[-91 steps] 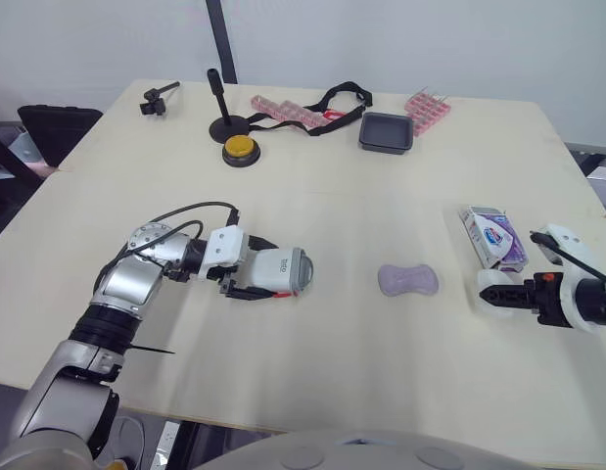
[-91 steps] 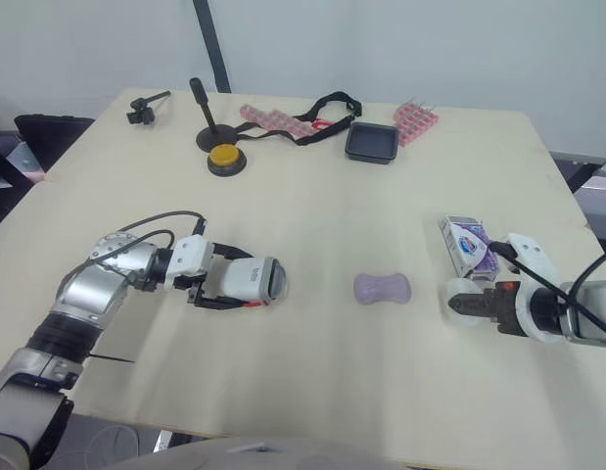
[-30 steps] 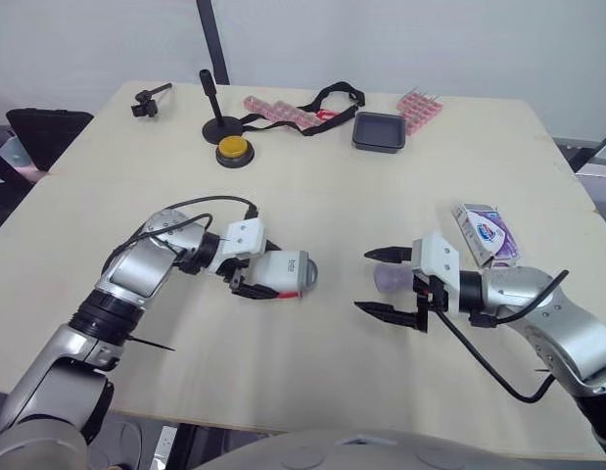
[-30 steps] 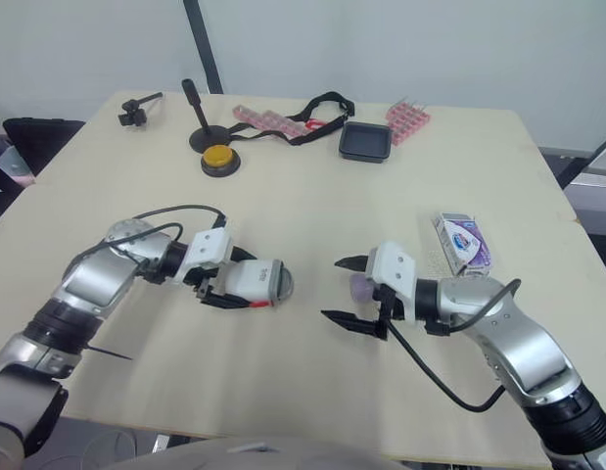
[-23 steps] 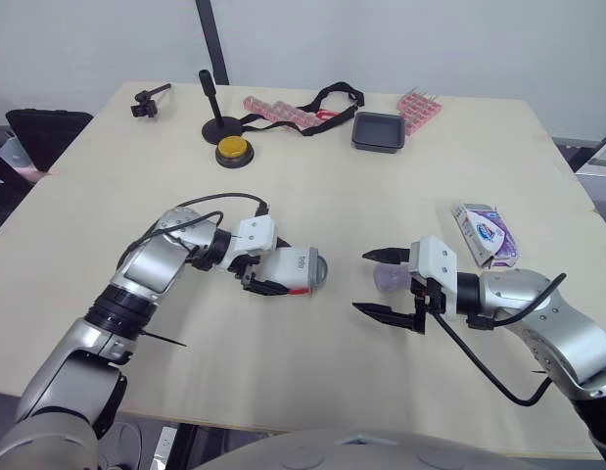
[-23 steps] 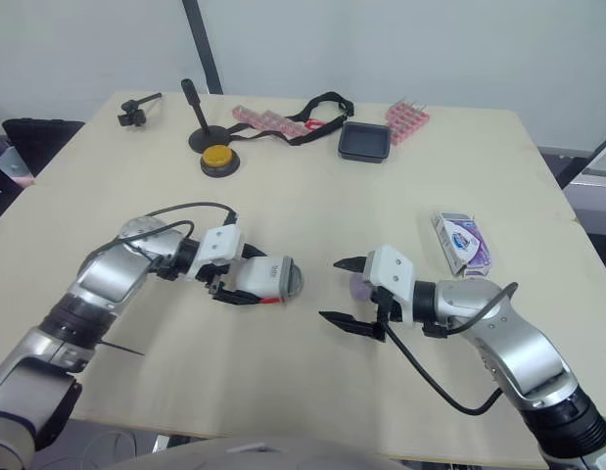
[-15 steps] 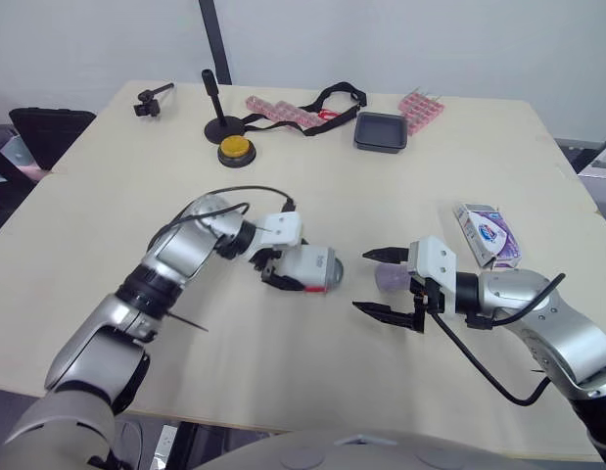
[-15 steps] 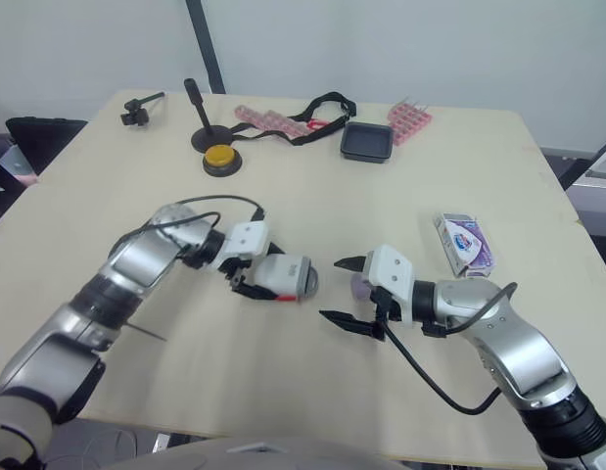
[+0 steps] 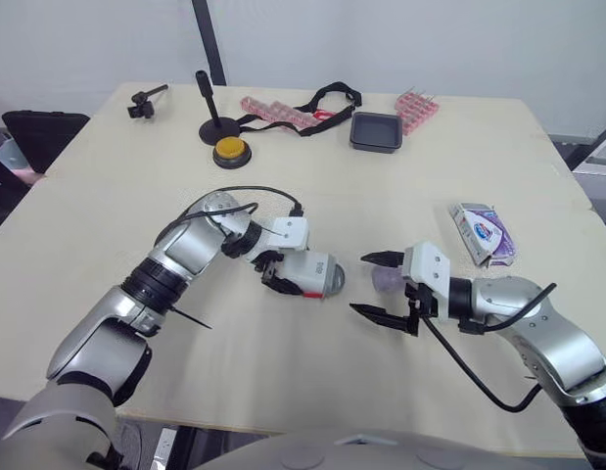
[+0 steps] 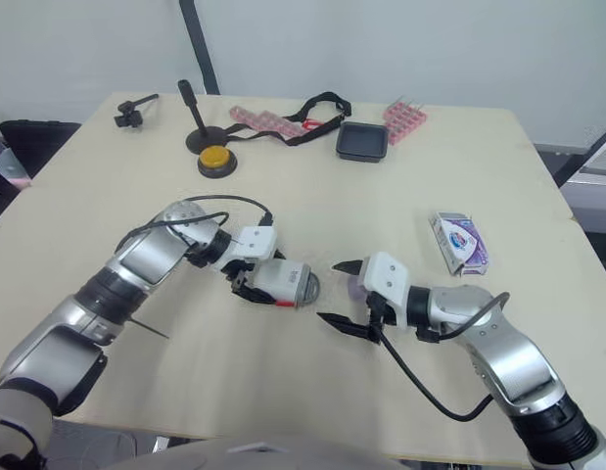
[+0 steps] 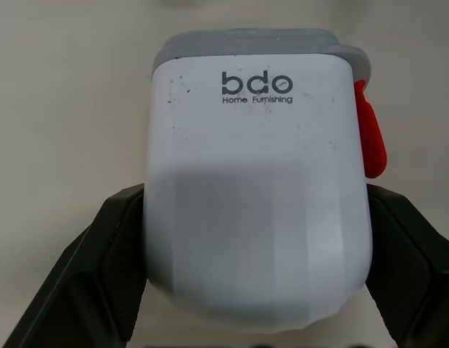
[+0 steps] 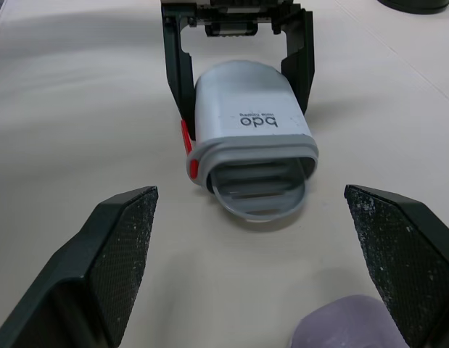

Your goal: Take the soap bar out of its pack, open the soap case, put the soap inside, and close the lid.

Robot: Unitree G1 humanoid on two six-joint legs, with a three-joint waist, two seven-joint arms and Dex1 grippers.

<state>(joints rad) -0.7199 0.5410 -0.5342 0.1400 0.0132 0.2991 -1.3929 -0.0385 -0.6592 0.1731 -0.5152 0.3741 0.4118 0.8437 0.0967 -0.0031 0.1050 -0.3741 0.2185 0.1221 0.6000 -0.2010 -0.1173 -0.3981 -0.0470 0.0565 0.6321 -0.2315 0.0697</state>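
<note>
1. The left gripper clamps the white body of the soap case, which lies on its side near the middle of the table, its grey lid facing 3 o'clock
2. The right gripper hangs at 3 o'clock of the case, spread wide and holding nothing; the bare soap bar lies just behind its fingers, and the pack sits at 2 o'clock of the bar
3. Opening the case looks like the step in hand: the left grip should sit on the body alone, while the right fingers narrow onto the lid rim or the red latch without nudging the bar
4. Hard to tell: whether the latch is fastened, where the hinge sits, and whether the case touches the table; the right gripper covers part of the bar
</note>
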